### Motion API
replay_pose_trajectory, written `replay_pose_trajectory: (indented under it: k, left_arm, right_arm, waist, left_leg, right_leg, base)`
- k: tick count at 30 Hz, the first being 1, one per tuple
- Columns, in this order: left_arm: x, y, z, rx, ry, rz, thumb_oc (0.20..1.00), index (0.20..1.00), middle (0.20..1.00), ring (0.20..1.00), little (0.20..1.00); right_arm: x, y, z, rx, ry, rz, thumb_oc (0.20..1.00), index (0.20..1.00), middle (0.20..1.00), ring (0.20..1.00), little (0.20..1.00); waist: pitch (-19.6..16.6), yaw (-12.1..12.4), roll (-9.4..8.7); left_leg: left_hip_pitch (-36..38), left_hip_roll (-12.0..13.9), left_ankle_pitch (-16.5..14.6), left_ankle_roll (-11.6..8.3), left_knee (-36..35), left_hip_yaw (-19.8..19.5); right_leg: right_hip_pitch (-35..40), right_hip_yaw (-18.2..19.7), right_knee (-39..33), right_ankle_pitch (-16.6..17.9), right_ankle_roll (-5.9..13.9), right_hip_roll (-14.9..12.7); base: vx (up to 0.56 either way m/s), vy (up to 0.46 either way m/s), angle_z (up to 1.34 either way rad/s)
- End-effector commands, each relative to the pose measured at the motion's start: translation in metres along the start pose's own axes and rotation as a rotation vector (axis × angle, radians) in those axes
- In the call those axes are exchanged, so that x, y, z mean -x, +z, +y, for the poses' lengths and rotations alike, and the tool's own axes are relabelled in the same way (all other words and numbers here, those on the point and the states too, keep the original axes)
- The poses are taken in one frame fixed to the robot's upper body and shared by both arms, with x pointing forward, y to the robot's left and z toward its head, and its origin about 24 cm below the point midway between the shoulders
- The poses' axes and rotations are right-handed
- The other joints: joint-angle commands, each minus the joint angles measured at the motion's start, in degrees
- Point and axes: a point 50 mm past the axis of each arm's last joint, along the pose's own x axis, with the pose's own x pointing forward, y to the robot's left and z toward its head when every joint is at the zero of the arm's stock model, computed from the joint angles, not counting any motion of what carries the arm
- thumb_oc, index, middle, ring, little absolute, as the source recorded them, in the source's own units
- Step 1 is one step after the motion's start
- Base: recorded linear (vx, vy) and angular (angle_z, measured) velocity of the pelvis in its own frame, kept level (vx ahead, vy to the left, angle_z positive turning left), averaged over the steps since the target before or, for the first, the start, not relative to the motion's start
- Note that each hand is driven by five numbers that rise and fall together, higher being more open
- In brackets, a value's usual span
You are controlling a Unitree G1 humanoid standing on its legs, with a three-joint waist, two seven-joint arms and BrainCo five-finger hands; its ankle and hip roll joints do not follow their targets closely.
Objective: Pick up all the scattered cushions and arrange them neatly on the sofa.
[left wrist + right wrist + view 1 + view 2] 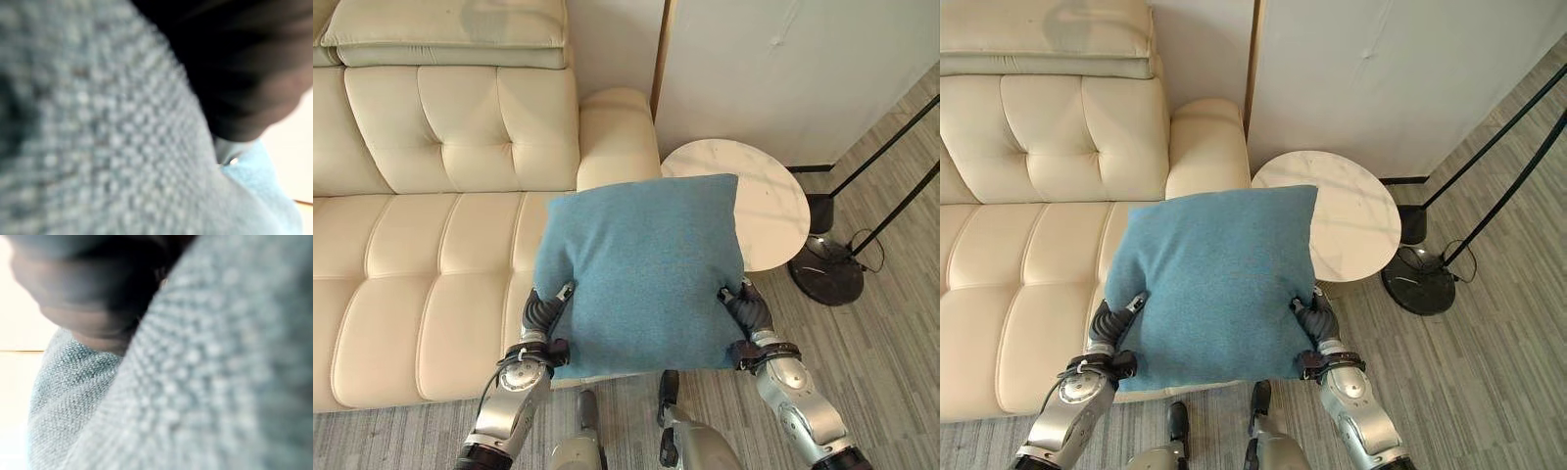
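One blue cushion [641,274], held at its side edges between left hand [544,313] and right hand [750,311], fingers partly visible, pinching the fabric; over cream sofa [421,284] seat's front edge, beside round table [769,206].

Cushion [641,274]: solid teal-blue, no print, coarse knit-like weave visible up close in both wrist views. Sofa [421,245]: cream/ivory, glossy leather look, tufted into padded panels; extra cream pad on top of backrest. Round side table [769,211]: white top with faint grey marbling. Floor [891,343]: grey-brown, striped plank-like pattern. Wall panel [783,69]: off-white, wood-brown edge strip. Lamp base [827,269]: black, glossy. Left hand [540,315], right hand [749,308]: dark ribbed covers, silver-grey arms.
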Motion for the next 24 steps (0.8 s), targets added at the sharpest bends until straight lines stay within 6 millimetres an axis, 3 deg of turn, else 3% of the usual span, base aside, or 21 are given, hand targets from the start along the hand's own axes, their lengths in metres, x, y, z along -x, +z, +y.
replay_pose_trajectory:
  k: [1, 5, 8, 11, 14, 16, 18, 20, 22, 24]
  left_arm:
    - [0.004, 0.05, -0.02, 0.071, -0.111, -0.275, 0.2, 0.2, 0.2, 0.2, 0.2]
    - [0.009, 0.049, -0.011, 0.084, -0.086, -0.275, 0.2, 0.2, 0.2, 0.2, 0.2]
    - [0.012, 0.046, -0.007, 0.08, -0.073, -0.267, 0.2, 0.2, 0.2, 0.2, 0.2]
    - [0.012, 0.045, -0.009, 0.086, -0.07, -0.259, 0.2, 0.2, 0.2, 0.2, 0.2]
    - [0.011, 0.043, -0.011, 0.097, -0.073, -0.248, 0.2, 0.2, 0.2, 0.2, 0.2]
    - [0.01, 0.042, -0.012, 0.107, -0.077, -0.241, 0.2, 0.2, 0.2, 0.2, 0.2]
    - [0.012, 0.039, -0.012, 0.109, -0.081, -0.226, 0.2, 0.2, 0.2, 0.2, 0.2]
    - [0.012, 0.039, -0.012, 0.108, -0.083, -0.226, 0.2, 0.2, 0.2, 0.2, 0.2]
    - [0.013, 0.037, -0.015, 0.112, -0.096, -0.217, 0.2, 0.2, 0.2, 0.2, 0.2]
    - [0.015, 0.036, -0.016, 0.116, -0.103, -0.214, 0.2, 0.2, 0.2, 0.2, 0.2]
  right_arm:
    - [-0.005, 0.06, 0.035, -0.086, 0.223, -0.315, 0.2, 0.2, 0.2, 0.2, 0.2]
    - [-0.004, 0.062, 0.034, -0.074, 0.23, -0.324, 0.2, 0.2, 0.2, 0.2, 0.2]
    - [-0.006, 0.061, 0.035, -0.076, 0.227, -0.316, 0.2, 0.2, 0.2, 0.2, 0.2]
    - [-0.005, 0.061, 0.033, -0.077, 0.223, -0.317, 0.2, 0.2, 0.2, 0.2, 0.2]
    - [-0.007, 0.062, 0.03, -0.06, 0.207, -0.312, 0.2, 0.2, 0.2, 0.2, 0.2]
    - [-0.007, 0.061, 0.028, -0.053, 0.201, -0.308, 0.2, 0.2, 0.2, 0.2, 0.2]
    - [-0.005, 0.056, 0.027, -0.054, 0.201, -0.284, 0.2, 0.2, 0.2, 0.2, 0.2]
    - [-0.004, 0.056, 0.026, -0.05, 0.2, -0.283, 0.2, 0.2, 0.2, 0.2, 0.2]
    - [-0.003, 0.054, 0.021, -0.044, 0.186, -0.279, 0.2, 0.2, 0.2, 0.2, 0.2]
    - [-0.001, 0.053, 0.017, -0.043, 0.172, -0.273, 0.2, 0.2, 0.2, 0.2, 0.2]
  waist:
    - [-3.4, 1.8, 3.02]
    - [-5.1, 3.4, 2.33]
    - [-5.3, 5.0, 2.06]
    - [-3.4, 5.7, 3.14]
    - [-2.0, 5.5, 4.46]
    - [-1.5, 4.6, 4.4]
    - [-2.0, 3.2, 3.17]
    - [-2.2, 2.8, 2.74]
    - [-3.0, 1.1, 2.2]
    - [-3.7, 0.0, 2.49]
  left_leg:
    - [-1.4, 0.7, -3.5, -0.06, -0.7, -1.9]
    - [-2.6, 0.0, -2.3, -0.05, -0.7, -1.9]
    - [-6.1, 0.4, 1.6, -1.77, 0.1, -2.2]
    - [-9.3, 1.6, 5.2, -4.53, 1.4, -4.0]
    - [-11.1, 2.5, 6.5, -5.63, 2.0, -4.6]
    - [-10.9, 3.2, 4.7, -4.82, 4.0, -3.7]
    - [-8.9, 4.5, -0.1, -3.61, 9.4, -2.0]
    - [-8.1, 5.1, -1.5, -3.57, 10.8, -1.3]
    - [-3.8, 8.4, -6.6, -4.32, 14.1, 1.9]
    - [-1.0, 10.7, -7.0, -5.08, 13.7, 4.3]
  right_leg:
    - [7.5, 3.4, 14.7, -19.8, 3.75, 1.2]
    - [11.9, 5.1, 11.6, -21.6, 2.66, 3.1]
    - [14.5, 6.3, 4.5, -24.0, -0.44, 5.6]
    - [14.2, 4.2, 3.9, -24.7, -1.8, 7.1]
    - [13.4, 0.7, 4.8, -24.7, -2.3, 7.3]
    - [12.3, -1.9, 5.6, -24.0, -2.23, 6.2]
    - [11.8, -5.0, 4.6, -22.7, -2.31, 4.1]
    - [11.6, -5.9, 4.1, -22.4, -2.44, 3.6]
    - [11.8, -8.8, 2.8, -22.4, -2.37, 2.3]
    - [11.7, -11.0, 2.4, -21.7, -2.26, 1.6]
  base:
    - [-0.11, -0.054, -0.03]
    - [-0.08, -0.102, 0.12]
    - [-0.23, -0.218, -0.01]
    - [-0.21, -0.201, 0.31]
    - [-0.23, -0.102, 0.59]
    - [-0.24, -0.036, 0.78]
    - [-0.18, -0.027, 0.8]
    - [-0.11, -0.019, 0.55]
    - [-0.06, -0.004, 0.7]
    - [-0.01, 0.078, 1.03]
